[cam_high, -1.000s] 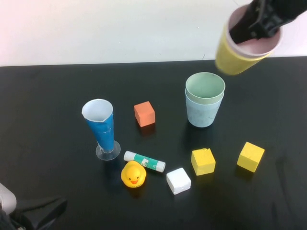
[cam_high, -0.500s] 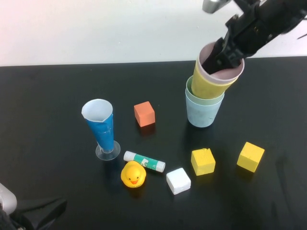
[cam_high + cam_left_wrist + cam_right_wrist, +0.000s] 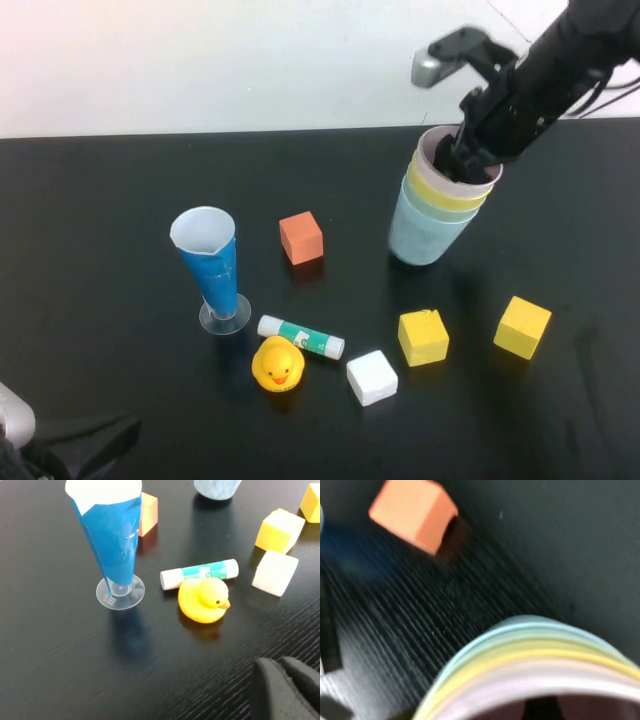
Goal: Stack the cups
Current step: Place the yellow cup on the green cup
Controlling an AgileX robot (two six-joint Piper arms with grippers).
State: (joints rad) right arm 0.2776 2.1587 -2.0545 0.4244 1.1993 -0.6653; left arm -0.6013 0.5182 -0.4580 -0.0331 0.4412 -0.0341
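Right gripper [image 3: 468, 158]: I see its fingers reaching down inside the pink cup [image 3: 436, 170], at the rim on the far side; from my feeds I cannot tell whether they are pinched on the wall or loose.
Cups: the pink cup sits in the yellow cup [image 3: 425, 192], that in a green one whose rim shows only as a thin band in the right wrist view, and all in the light blue cup [image 3: 420, 232], which stands on the bench [image 3: 120, 200] right under the fingers. The stack leans slightly.
Left gripper [image 3: 287, 690]: parked low at the near left corner of the bench, well apart from the stack; only dark padding shows, the fingers shut on nothing.
Writing: the glue stick [image 3: 301, 337] has a green and white label, too small for me to read.
Around the stack: orange cube [image 3: 301, 237] to its left; two yellow cubes [image 3: 424, 337] nearer me, apart from it; white cube [image 3: 372, 377] beside the glue stick.
Further off: rubber duck [image 3: 277, 363] touching the glue stick; tall blue cone cup [image 3: 212, 268] on a clear base, upright.
In the way: I see nothing touching the stack but the fingers.
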